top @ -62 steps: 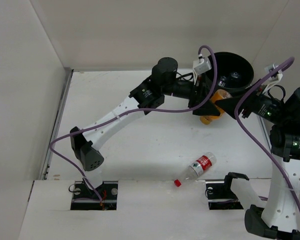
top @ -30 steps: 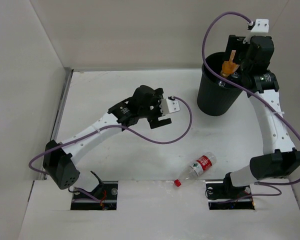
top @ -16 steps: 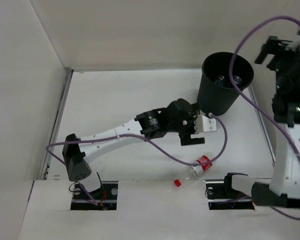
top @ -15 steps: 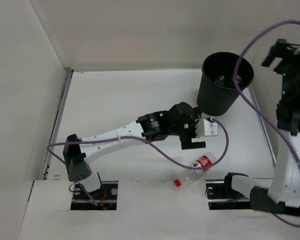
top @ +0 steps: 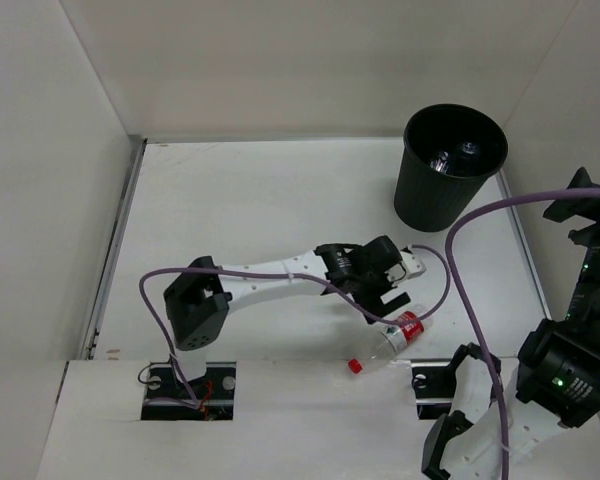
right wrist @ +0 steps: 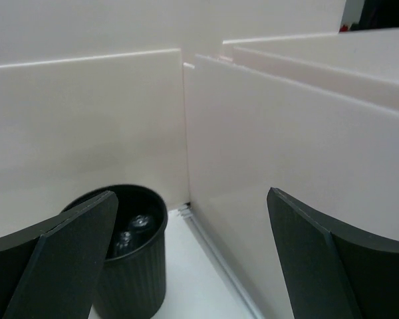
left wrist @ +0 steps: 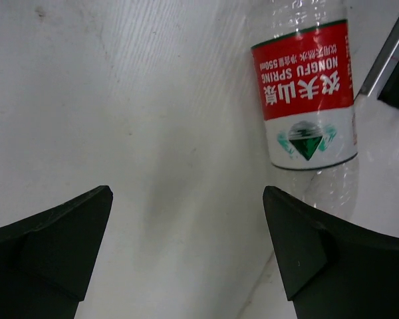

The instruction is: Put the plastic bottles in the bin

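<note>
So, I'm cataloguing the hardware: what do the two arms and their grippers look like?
The left arm and right arm have white links, black joint housings, each with a loose purple cable. The left gripper and right gripper have black, wedge-shaped fingers.

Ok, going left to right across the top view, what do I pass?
left arm's black joint → red-labelled bottle, lying on its side → black bin → right arm

Overhead; 2 wrist views, toward bottle and bin
</note>
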Tool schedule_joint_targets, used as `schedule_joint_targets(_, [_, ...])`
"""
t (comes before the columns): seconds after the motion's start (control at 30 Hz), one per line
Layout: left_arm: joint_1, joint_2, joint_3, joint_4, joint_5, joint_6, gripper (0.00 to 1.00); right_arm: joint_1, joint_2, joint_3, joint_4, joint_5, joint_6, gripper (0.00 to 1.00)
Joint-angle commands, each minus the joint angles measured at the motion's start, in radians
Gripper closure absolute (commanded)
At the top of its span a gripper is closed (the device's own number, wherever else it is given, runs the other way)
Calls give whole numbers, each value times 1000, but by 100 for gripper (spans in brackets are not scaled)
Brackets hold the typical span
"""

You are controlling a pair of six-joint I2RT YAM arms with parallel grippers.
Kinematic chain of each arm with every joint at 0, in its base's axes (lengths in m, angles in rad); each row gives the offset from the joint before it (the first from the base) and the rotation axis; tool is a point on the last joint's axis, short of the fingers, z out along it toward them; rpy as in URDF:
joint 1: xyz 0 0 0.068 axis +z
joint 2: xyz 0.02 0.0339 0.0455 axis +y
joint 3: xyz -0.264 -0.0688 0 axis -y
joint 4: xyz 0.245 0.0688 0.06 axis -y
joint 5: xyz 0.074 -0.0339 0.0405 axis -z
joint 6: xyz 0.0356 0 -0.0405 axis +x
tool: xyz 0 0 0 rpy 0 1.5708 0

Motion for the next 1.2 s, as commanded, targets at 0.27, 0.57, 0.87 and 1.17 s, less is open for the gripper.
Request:
schedule_joint_targets(0.27, [-56, 83, 88, 55, 145, -397, 2, -83, 63, -53, -8, -69, 168, 0])
schedule_joint_targets(0.57, [-102, 122, 16, 80, 76, -410, 4, -140, 152, 50, 35, -146, 260, 0])
schedule_joint_targets(0.87, [-151, 257, -96, 182, -113, -293, 5, -256, 198, 110, 81, -318, 393, 0])
schedule_joint_targets(1.17, [-56, 153, -24, 151, 11, -195, 89, -310, 217, 20, 119, -540, 420, 0])
